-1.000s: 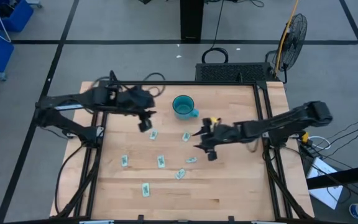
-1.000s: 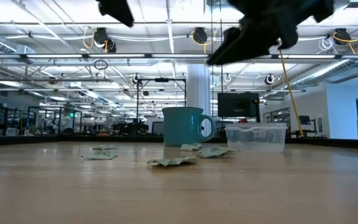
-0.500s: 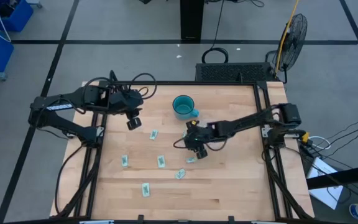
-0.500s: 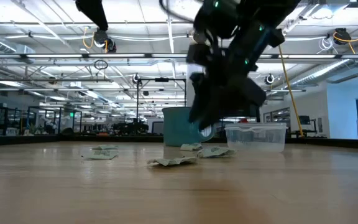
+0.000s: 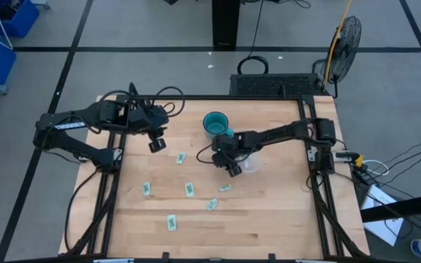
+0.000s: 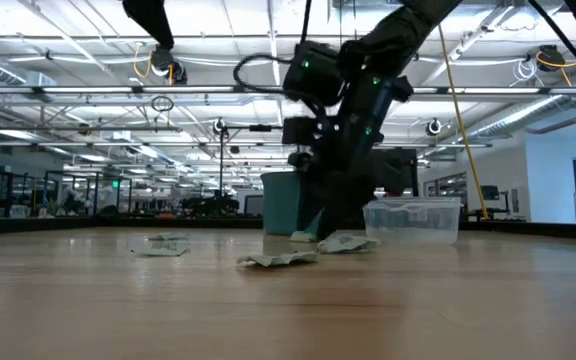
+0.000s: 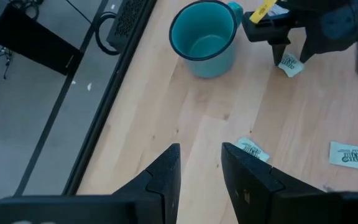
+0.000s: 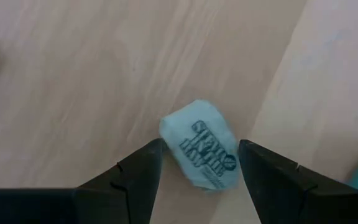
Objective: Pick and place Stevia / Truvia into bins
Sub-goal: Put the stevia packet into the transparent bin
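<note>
Several pale green and white Stevia packets lie flat on the wooden table (image 5: 269, 219), among them one (image 5: 180, 157), another (image 5: 190, 190) and a third (image 5: 172, 222). The clear bin (image 6: 411, 220) stands right of the teal mug (image 5: 215, 124). My right gripper (image 8: 201, 149) is open and low over the table in front of the mug. Its fingers stand on either side of one packet (image 8: 202, 152), which lies flat on the wood. My left gripper (image 7: 201, 165) is open and empty, held high over the table's far left (image 5: 156, 142).
The mug stands just beyond my right gripper (image 5: 224, 162), and the bin (image 5: 250, 164) is close on its right side. In the left wrist view the mug (image 7: 204, 37) and three loose packets (image 7: 250, 149) (image 7: 350, 154) show. Bare wood lies toward the near edge.
My right gripper has gone toward the table's left and far edge and come down over a packet in front of the mug, which it now straddles. My left gripper has drawn back a little toward the table's left edge, then held still. The packets have not moved.
</note>
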`<act>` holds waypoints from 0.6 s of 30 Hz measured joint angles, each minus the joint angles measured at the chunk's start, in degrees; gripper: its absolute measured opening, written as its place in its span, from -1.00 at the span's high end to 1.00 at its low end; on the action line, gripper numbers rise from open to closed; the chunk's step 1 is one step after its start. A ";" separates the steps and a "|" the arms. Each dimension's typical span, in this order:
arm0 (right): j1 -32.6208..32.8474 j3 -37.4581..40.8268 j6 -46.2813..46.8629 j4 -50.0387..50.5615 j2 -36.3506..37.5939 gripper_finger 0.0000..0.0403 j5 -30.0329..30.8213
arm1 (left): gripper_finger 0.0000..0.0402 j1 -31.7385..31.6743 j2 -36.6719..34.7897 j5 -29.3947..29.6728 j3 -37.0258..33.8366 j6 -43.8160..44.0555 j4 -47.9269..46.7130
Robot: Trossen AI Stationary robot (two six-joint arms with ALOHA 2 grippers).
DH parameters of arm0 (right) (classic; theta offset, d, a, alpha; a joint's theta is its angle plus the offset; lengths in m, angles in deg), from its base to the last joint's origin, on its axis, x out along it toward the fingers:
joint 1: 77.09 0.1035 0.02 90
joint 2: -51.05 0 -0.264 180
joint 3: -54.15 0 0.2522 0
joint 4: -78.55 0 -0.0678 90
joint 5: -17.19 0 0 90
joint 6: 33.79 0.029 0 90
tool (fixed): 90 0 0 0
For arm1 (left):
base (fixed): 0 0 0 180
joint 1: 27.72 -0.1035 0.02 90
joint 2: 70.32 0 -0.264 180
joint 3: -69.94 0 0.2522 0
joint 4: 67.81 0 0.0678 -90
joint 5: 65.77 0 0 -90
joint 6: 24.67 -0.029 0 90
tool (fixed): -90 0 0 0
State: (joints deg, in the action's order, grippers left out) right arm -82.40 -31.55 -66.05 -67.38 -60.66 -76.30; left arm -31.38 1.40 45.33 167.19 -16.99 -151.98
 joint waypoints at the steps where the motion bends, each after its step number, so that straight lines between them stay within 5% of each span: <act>1: -0.05 -0.04 0.00 0.03 -0.20 -0.05 -0.26 | 0.39 0.00 0.00 0.00 0.00 0.00 0.01; 9: -0.71 -0.16 -2.33 0.78 -1.25 0.02 -1.00 | 0.39 0.00 0.02 0.00 0.00 0.00 0.00; 18: -0.99 0.07 -1.61 0.56 -1.01 0.55 -1.92 | 0.39 0.00 0.02 0.00 0.00 0.02 -0.02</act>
State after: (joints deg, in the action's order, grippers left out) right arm -83.39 -31.48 -67.67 -66.82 -61.67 -78.22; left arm -31.38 1.42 45.33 167.19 -16.96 -152.00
